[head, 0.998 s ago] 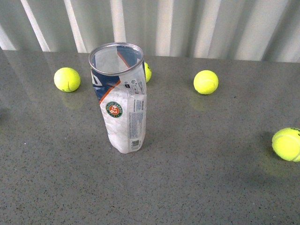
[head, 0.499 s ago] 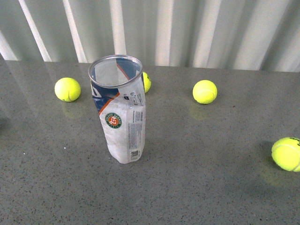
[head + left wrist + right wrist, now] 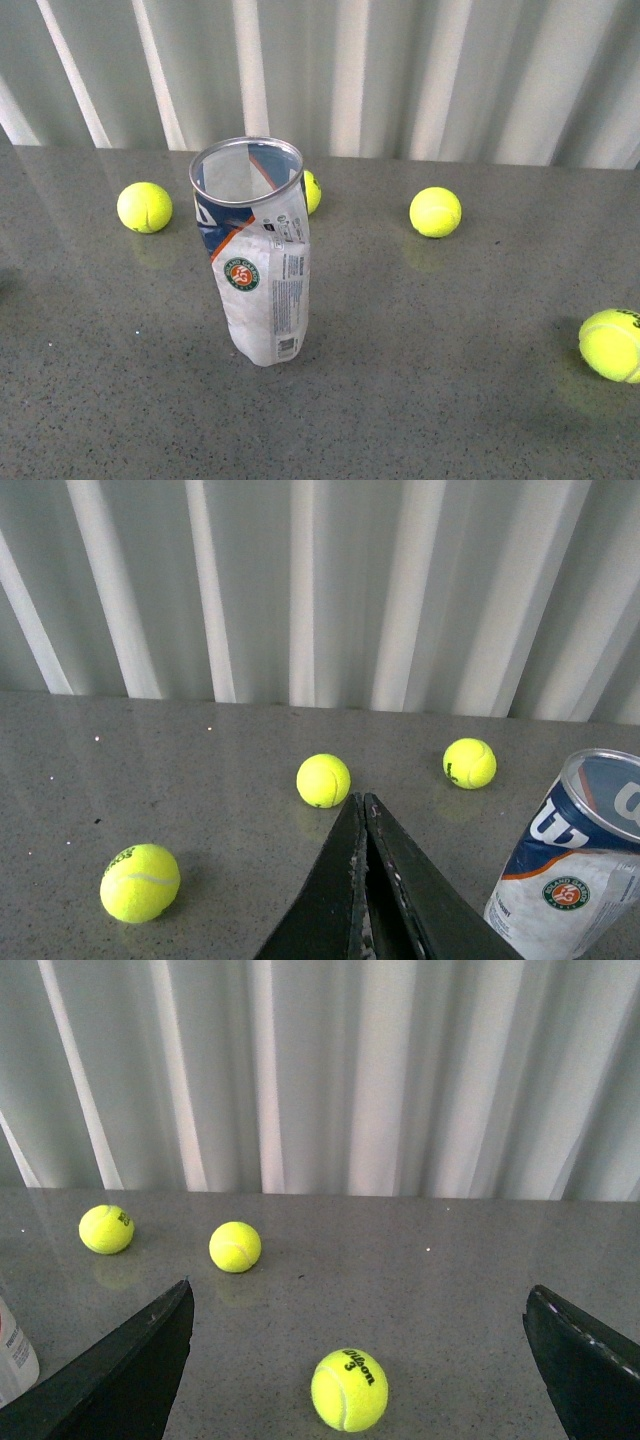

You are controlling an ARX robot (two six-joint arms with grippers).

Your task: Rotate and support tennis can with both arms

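Note:
The tennis can (image 3: 258, 258) stands upright and open-topped on the grey table, left of centre in the front view, empty and a little crumpled. It also shows at the edge of the left wrist view (image 3: 575, 865), and a sliver of it shows in the right wrist view (image 3: 14, 1360). Neither arm shows in the front view. My left gripper (image 3: 362, 805) is shut and empty, its black fingers pressed together, some way from the can. My right gripper (image 3: 358, 1305) is open wide, with a tennis ball (image 3: 349, 1389) lying on the table between its fingers (image 3: 130, 1365).
Several yellow-green tennis balls lie on the grey table (image 3: 450, 380): one far left (image 3: 144, 207), one behind the can (image 3: 311, 190), one at centre right (image 3: 435, 212), one at the right edge (image 3: 611, 345). A white corrugated wall (image 3: 400, 70) stands behind.
The front view has tilted upward: the can and the balls sit lower in the picture and more of the wall shows. The can and balls keep their places on the table.

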